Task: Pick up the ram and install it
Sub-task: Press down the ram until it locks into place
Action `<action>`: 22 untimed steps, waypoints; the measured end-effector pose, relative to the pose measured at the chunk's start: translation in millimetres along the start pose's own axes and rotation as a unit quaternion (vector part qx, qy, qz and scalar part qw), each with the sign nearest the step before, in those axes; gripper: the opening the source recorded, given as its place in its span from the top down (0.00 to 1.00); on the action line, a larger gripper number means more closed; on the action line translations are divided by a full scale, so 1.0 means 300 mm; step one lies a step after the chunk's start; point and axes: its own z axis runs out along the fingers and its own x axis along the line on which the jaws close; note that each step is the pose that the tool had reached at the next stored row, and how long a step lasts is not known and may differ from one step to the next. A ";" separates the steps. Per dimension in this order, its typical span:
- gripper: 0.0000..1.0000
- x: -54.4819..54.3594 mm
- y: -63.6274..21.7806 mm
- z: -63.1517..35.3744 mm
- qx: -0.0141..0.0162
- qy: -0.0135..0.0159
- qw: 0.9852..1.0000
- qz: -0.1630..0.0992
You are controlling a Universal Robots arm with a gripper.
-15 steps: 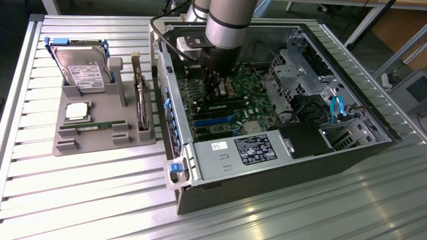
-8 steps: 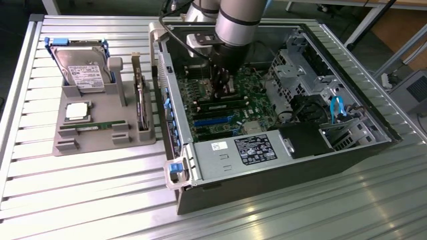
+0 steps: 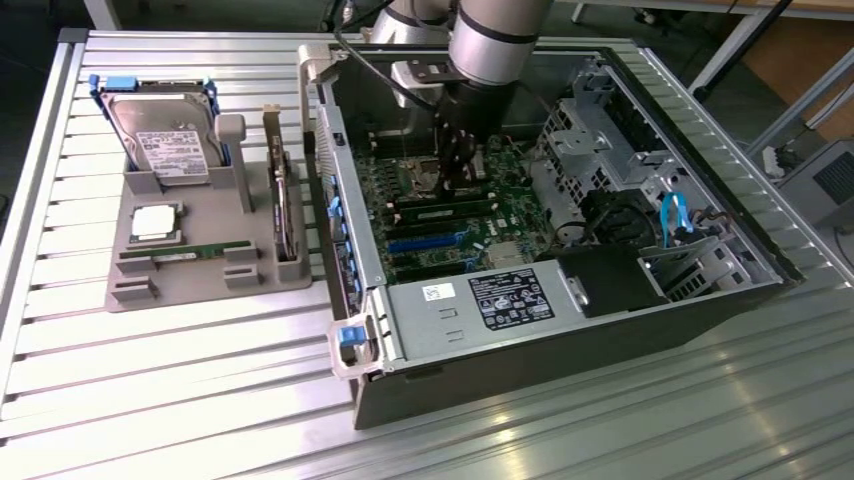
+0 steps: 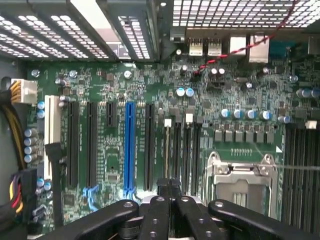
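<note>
Down inside the case (image 3: 747, 290), the end effector (image 4: 170, 187) hides its fingertips.

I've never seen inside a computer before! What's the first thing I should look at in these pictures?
The big open computer case lying on the metal table, with the robot arm reaching down into it, stands out first. Its gripper is shut, low over the green motherboard, where a bright blue slot catches the eye. At the exterior view's left, a grey tray holds a hard drive, a silver chip and the green ram.
</note>
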 end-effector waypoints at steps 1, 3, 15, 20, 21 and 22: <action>0.90 0.000 -0.005 -0.005 0.000 0.000 1.000 0.000; 0.90 0.001 -0.017 -0.014 0.000 0.000 1.000 0.000; 0.90 0.008 -0.103 -0.115 0.000 0.000 1.000 0.000; 0.90 0.012 -0.164 -0.157 -0.001 0.004 1.000 0.000; 0.90 0.012 -0.165 -0.165 -0.001 0.004 1.000 0.000; 0.90 0.013 -0.169 -0.168 -0.001 0.005 1.000 0.000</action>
